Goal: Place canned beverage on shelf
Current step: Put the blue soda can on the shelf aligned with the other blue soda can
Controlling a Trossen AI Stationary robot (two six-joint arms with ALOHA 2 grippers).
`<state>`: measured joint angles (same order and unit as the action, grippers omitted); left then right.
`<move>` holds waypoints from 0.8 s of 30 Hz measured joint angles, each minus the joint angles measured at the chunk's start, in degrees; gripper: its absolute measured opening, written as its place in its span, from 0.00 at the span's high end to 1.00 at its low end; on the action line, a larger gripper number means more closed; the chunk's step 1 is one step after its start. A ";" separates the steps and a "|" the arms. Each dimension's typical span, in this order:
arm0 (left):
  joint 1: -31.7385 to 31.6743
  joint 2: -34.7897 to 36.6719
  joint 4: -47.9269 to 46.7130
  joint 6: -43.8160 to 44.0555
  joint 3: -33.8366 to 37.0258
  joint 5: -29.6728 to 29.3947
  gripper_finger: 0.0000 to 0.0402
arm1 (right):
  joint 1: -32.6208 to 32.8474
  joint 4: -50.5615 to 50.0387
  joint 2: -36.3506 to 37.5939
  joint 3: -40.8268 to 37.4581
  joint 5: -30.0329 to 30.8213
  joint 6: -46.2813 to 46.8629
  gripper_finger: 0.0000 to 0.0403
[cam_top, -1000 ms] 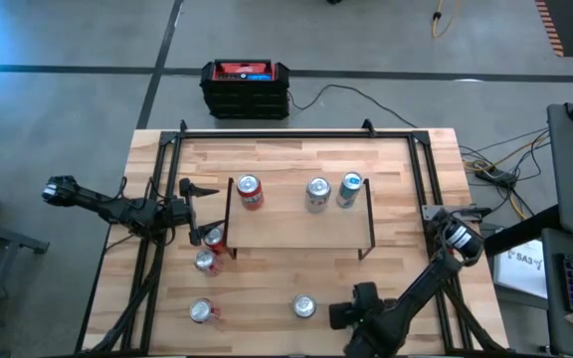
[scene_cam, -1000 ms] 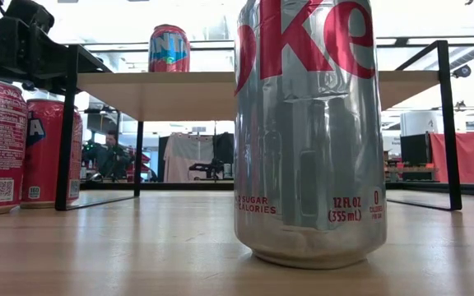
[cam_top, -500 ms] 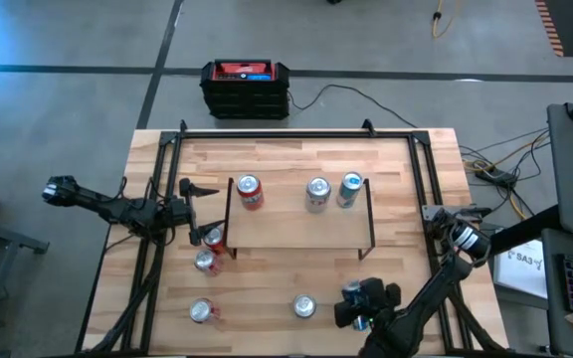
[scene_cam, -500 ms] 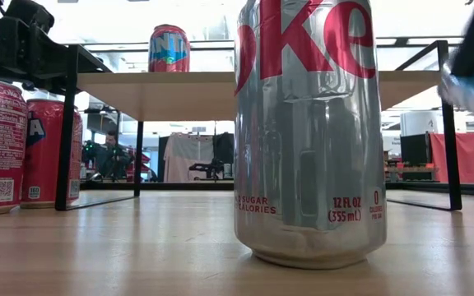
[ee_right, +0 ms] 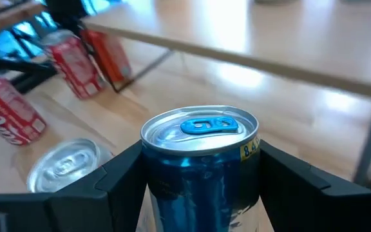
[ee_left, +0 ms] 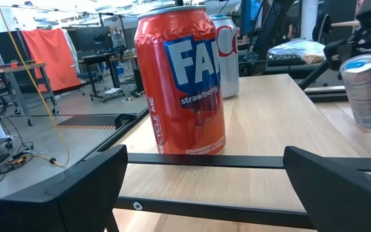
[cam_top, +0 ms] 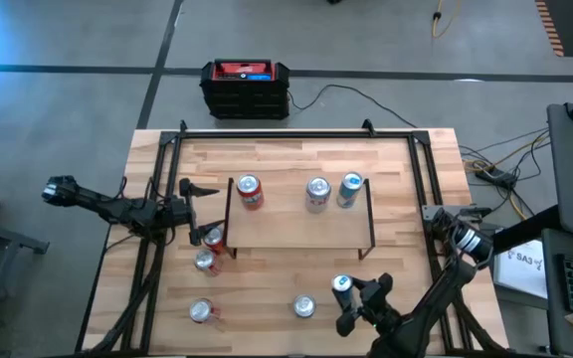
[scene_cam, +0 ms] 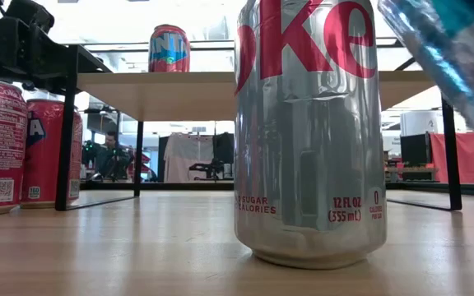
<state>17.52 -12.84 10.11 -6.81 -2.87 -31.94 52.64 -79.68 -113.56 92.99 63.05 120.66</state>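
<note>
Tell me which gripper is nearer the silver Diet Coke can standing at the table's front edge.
Right. The right gripper, shut on a slim blue can, is just beside the silver Diet Coke can. The left gripper waits open, farther off by the light-wood shelf.

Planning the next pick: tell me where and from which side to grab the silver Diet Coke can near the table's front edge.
Take the silver Diet Coke can across its round side wall at mid-height, coming from the right, the side it has open. It stands upright and apart from the others. The right tool would likely do it, but it is shut on the blue can.
</note>
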 joint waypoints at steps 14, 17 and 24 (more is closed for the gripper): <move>0.00 0.00 0.00 0.00 0.00 0.00 0.00 | -0.02 1.18 -7.79 -0.15 14.51 0.73 0.41; 0.00 0.00 0.00 0.01 0.00 0.00 0.00 | -0.02 1.18 -9.23 -0.15 16.09 0.83 0.41; 0.00 0.00 0.00 0.02 0.00 0.00 0.00 | -0.02 1.20 -10.53 -0.15 16.45 0.83 0.41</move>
<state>17.52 -12.84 10.11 -6.79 -2.87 -31.94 52.62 -78.48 -124.09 92.84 79.50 121.49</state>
